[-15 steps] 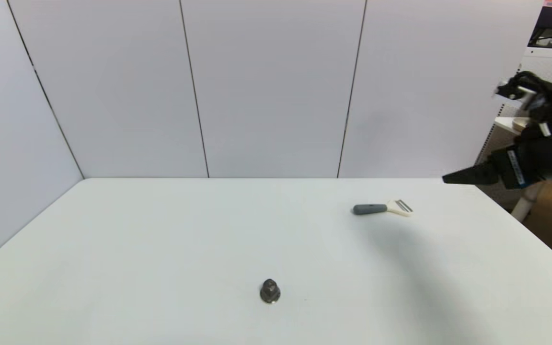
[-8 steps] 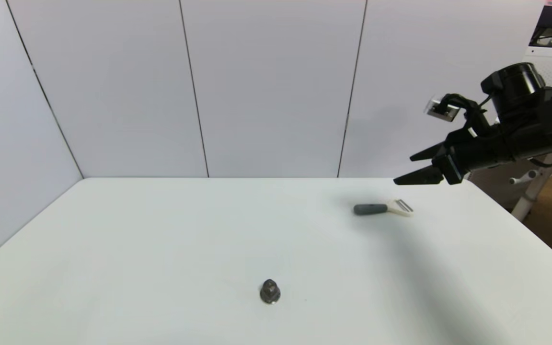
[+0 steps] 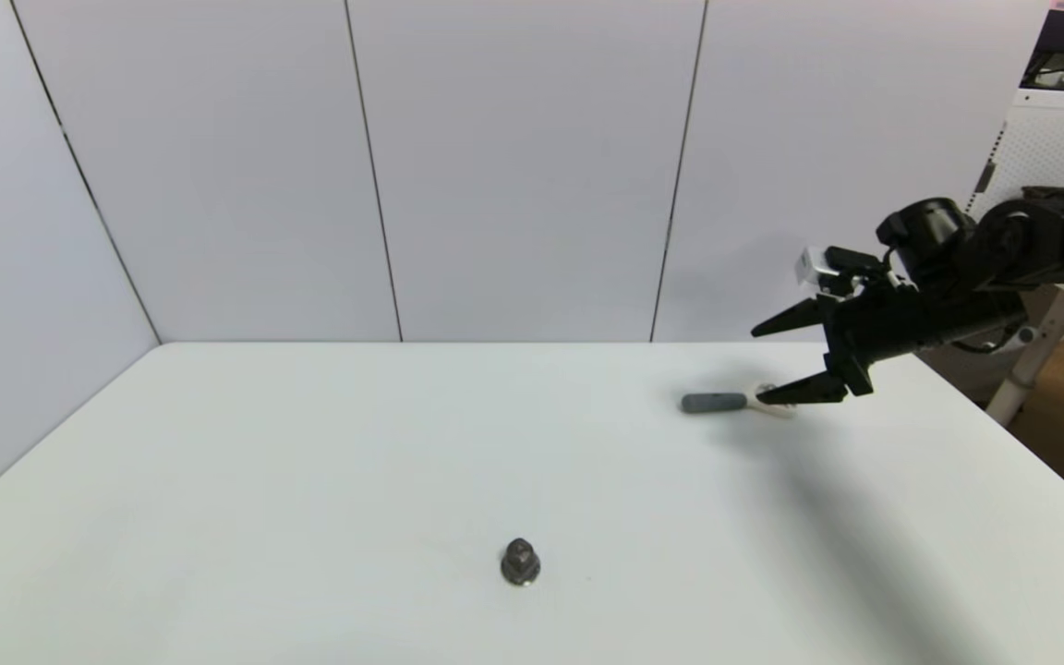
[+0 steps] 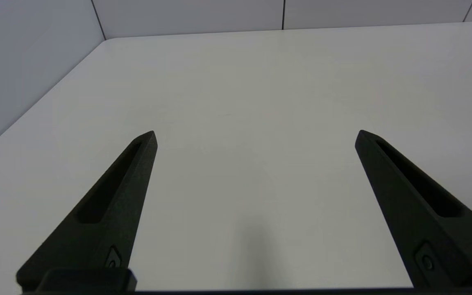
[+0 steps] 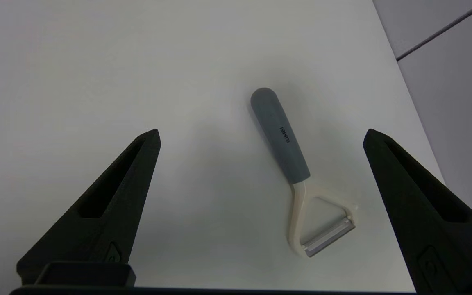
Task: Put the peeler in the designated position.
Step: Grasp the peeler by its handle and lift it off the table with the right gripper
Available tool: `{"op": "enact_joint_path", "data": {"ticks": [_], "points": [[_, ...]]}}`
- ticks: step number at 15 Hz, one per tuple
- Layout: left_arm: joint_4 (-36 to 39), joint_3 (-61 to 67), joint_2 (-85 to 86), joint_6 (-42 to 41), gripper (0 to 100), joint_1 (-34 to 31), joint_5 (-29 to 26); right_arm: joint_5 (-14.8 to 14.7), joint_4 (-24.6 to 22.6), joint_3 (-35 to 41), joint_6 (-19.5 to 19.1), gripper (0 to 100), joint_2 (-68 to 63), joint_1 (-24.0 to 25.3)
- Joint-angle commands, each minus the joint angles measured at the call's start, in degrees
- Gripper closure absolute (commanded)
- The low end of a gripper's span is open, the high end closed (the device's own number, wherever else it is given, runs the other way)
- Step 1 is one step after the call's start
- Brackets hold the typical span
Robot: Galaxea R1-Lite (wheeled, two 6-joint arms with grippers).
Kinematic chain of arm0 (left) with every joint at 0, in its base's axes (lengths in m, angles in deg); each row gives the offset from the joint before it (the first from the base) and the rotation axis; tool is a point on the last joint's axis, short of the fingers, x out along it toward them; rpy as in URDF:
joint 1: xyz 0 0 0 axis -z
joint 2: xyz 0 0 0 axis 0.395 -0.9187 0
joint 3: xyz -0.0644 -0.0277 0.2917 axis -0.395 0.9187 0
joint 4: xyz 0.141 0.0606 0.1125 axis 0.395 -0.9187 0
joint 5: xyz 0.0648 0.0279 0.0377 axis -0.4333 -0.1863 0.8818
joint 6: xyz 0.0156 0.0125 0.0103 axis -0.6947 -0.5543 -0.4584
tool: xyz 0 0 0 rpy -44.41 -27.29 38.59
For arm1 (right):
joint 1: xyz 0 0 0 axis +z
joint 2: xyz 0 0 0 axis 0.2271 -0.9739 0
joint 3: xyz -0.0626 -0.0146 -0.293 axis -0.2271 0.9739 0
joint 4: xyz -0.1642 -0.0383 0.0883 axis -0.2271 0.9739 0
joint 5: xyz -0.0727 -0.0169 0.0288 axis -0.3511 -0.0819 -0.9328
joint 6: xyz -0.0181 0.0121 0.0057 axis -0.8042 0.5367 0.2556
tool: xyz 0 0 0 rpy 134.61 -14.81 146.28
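Hovering right gripper (image 3: 772, 360) over peeler (image 3: 726, 403)

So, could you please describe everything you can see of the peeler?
The peeler is a small Y-shaped tool: rounded grey handle with dark lettering, cream-white forked head, thin metal blade across the fork. It lies flat on the white table, far right, handle pointing toward the robot's left. Nothing grips it; the open right hand hovers over its head end.

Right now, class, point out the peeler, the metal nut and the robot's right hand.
peeler (image 5: 279, 133): right wrist view, on the grey handle.
metal nut (image 3: 520, 562): head view, on its domed top.
right hand (image 3: 758, 365): head view, midway between its open fingertips.
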Motion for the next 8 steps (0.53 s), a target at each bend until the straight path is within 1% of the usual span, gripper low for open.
{"op": "enact_joint_path", "data": {"ticks": [1, 5, 8], "points": [[0.0, 0.0, -0.1, 0.0, 0, 0.0, 0.0, 1.2, 4.3, -6.9, -3.0, 0, -7.1, -0.3], [0.0, 0.0, -0.1, -0.1, 0, 0.0, 0.0, 1.7, 4.8, -12.6, -3.1, 0, -11.8, 0.3], [0.0, 0.0, -0.1, -0.1, 0, 0.0, 0.0, 2.0, 5.3, -12.9, -2.8, 0, -14.0, 0.0]]}}
